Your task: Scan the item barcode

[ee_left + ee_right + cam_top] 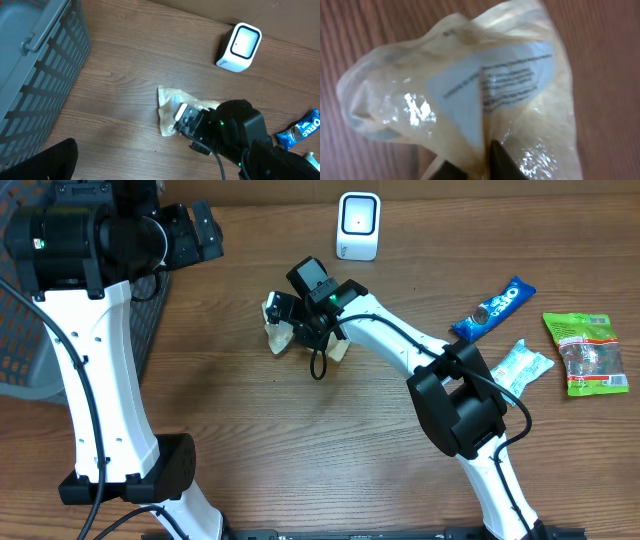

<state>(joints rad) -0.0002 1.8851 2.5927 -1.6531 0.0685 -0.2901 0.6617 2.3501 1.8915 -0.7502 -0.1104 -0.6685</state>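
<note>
- The grey basket (45, 75) stands at the counter's (250, 440) 9 o'clock edge. Only its slatted wall and rim show, so I cannot tell what is in it.
- The left arm (95, 360) hangs over that side. The left jaws are released, holding nothing, and are well apart from the item.
- The task's thing is a crumpled yellowish clear bag (470, 90) lying on the counter near the centre, a little toward 12 o'clock.
- It carries a pale label (495, 82) with lines of small print. I can make out no barcode, and whatever is inside is too cloudy to name.
- The right jaws are clenched on a fold at the bag's lower edge, so the step in hand looks like the pick-up. The bag does not look lifted yet.
- The white scanner (358, 225) stands at 1 o'clock from the bag, near the far edge, with its window facing up.
- The next move probably calls for lifting the bag, carrying it toward 1 o'clock and turning it until the code faces the window. The soft film may crease over the label.
- At 3 o'clock lie a blue Oreo pack (495, 308), a white packet (522, 367) and a green packet (585, 352), all loose on the counter.
</note>
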